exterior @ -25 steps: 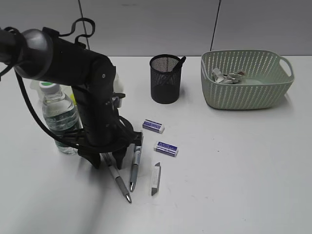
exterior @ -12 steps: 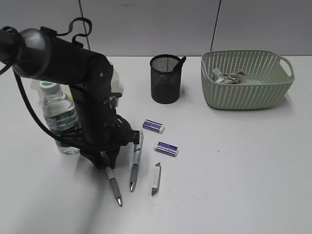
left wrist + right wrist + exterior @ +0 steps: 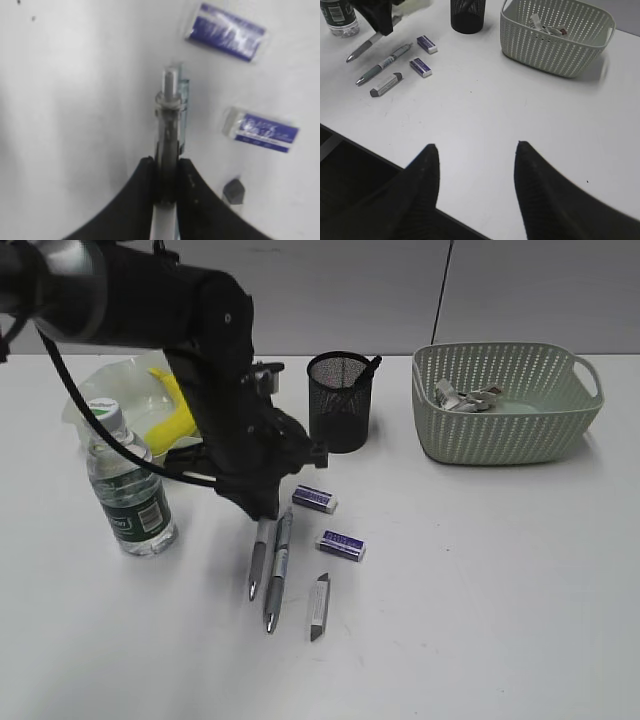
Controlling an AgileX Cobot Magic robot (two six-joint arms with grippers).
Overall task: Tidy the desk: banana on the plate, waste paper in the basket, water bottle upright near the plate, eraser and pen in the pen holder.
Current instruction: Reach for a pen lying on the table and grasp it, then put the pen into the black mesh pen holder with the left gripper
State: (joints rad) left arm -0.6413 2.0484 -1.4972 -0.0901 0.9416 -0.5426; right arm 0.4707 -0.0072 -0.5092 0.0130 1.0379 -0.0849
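Observation:
My left gripper (image 3: 262, 512) (image 3: 166, 162) is shut on a silver pen (image 3: 257, 562) (image 3: 168, 125), which hangs tip-down just above the desk (image 3: 480, 590). A second pen (image 3: 277, 578) lies right beside it. Two blue-and-white erasers (image 3: 314, 499) (image 3: 341, 544) lie to the right. The black mesh pen holder (image 3: 340, 405) stands behind them with a dark pen in it. The banana (image 3: 175, 412) lies on the plate (image 3: 105, 390). The water bottle (image 3: 130, 492) stands upright in front of the plate. Waste paper (image 3: 466, 395) sits in the basket (image 3: 505, 415). My right gripper (image 3: 476, 146) stands open over the desk's near edge.
A grey wedge-shaped eraser (image 3: 319, 606) (image 3: 386, 84) lies to the right of the pens. The left arm (image 3: 215, 360) reaches over the plate's right side. The desk's near edge (image 3: 365, 147) drops off below my right gripper.
My left gripper has shut on one pen, lifted it off the desk and swung back and right. The bottle, banana and plate have come out from behind the arm.

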